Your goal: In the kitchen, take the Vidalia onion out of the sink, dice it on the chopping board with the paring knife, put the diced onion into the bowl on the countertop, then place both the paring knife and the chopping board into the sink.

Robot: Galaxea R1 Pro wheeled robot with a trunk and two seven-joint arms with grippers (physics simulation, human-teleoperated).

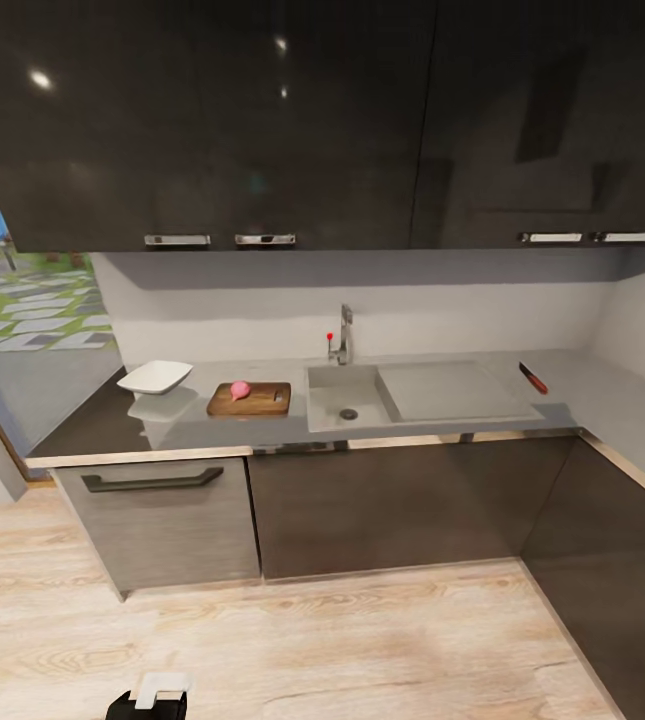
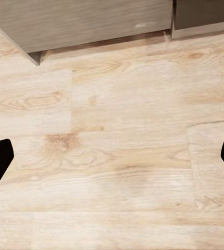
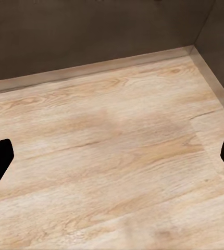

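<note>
The pinkish Vidalia onion (image 1: 240,390) rests whole on the dark wooden chopping board (image 1: 262,402), which lies on the grey countertop (image 1: 102,425) just left of the sink (image 1: 332,382). The white bowl (image 1: 155,376) stands left of the board. Far to the right, past the drainboard, lies the red-handled paring knife (image 1: 533,378). My left gripper (image 2: 112,161) hangs open over the wooden floor, well short of the counter. My right gripper (image 3: 112,161) is open too, above floor near a cabinet corner. Neither holds anything.
Dark wall cabinets hang over the counter. A chrome tap (image 1: 342,336) with a red knob stands behind the basin. Base cabinets (image 1: 382,505) run below and turn along the right wall. A drawer handle (image 1: 152,481) juts out at the left. Wooden floor (image 1: 292,640) lies between me and the counter.
</note>
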